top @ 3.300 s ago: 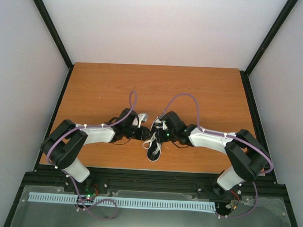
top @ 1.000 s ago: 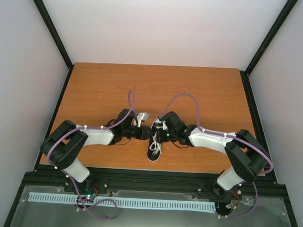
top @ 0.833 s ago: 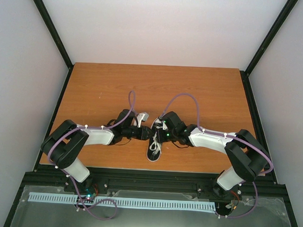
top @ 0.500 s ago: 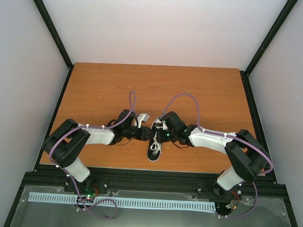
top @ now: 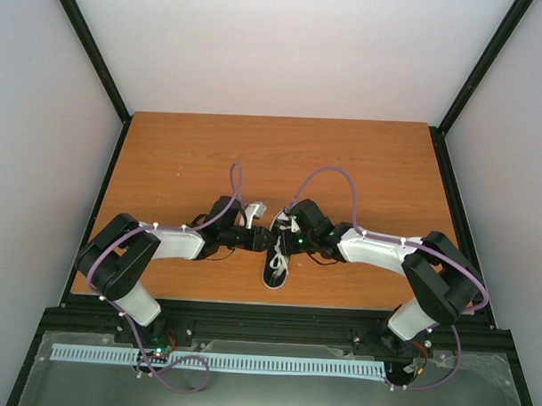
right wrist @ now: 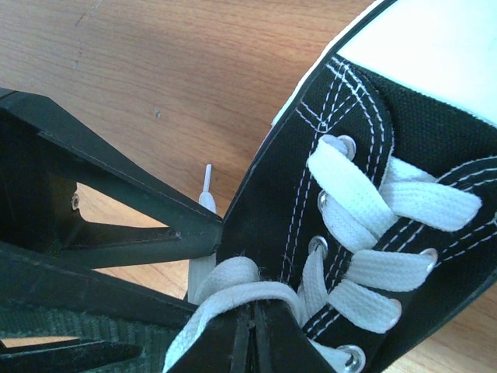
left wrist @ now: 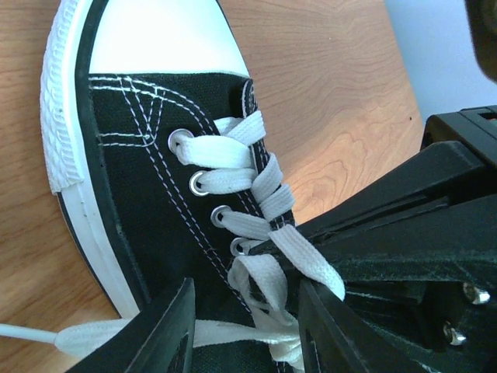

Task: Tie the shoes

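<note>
Two grippers meet over the sneaker, which lies on the table near its front edge, between both arms, with its white toe cap away from the bases. At the left, we see the left gripper with its fingers spread apart, and a strand of the white laces lies between them. At the right, the right gripper has its fingers pressed together, pinching a lace beside the upper eyelets.

Black canvas sneaker sits upright, white laces loose.
</note>
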{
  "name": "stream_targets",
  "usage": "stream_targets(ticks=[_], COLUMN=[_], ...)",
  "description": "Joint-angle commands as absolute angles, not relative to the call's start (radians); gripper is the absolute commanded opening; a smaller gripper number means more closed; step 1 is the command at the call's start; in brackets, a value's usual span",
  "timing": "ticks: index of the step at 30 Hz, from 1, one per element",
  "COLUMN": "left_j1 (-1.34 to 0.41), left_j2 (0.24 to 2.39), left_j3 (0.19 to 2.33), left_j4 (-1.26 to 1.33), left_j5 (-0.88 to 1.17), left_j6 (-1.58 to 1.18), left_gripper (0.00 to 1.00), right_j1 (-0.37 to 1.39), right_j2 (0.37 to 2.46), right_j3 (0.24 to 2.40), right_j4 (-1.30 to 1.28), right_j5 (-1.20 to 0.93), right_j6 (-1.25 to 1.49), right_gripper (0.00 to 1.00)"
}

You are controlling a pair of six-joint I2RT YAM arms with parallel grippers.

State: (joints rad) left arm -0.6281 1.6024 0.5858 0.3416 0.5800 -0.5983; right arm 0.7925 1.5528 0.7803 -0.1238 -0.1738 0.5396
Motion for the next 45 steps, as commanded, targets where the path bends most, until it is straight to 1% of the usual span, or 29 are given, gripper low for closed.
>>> stream_targets(ticks=[1, 5, 16, 30, 41, 45], left_j1=[-0.626, -0.626, -0.626, -0.626, -0.626, -0.626], left_j2=[1.561, 1.561, 1.576, 1.594, 1.636, 1.653], left_j3=[0.579, 0.576, 0.585, 0.596, 0.612, 0.617], left_j4=[0.375, 0.361, 0.377, 0.405, 0.440, 0.467], left_j5=[0.563, 0.539, 0.563, 0.606, 0.656, 0.679], left_j6=[-0.613, -0.624, -0.626, -0.630, -0.635, -0.645], left_gripper=[0.39, 0.37, 0.37, 0.42, 0.29, 0.29], right_j1=[0.793, 0.793, 0.793, 0.793, 0.793, 0.793], right_j2=[1.552, 1.554, 1.557, 1.560, 1.565, 1.565], right_j3=[0.772, 0.773, 0.774, 0.776, 0.776, 0.776], right_j4=[-0.138, -0.138, -0.139, -0.140, -0.135, -0.134], right_j5=[-0.167, -0.167, -0.168, -0.173, -0.177, -0.179], right_j6=[0.538, 0.537, 0.538, 0.538, 0.541, 0.541], right_gripper=[0.03, 0.03, 0.03, 0.03, 0.03, 0.03])
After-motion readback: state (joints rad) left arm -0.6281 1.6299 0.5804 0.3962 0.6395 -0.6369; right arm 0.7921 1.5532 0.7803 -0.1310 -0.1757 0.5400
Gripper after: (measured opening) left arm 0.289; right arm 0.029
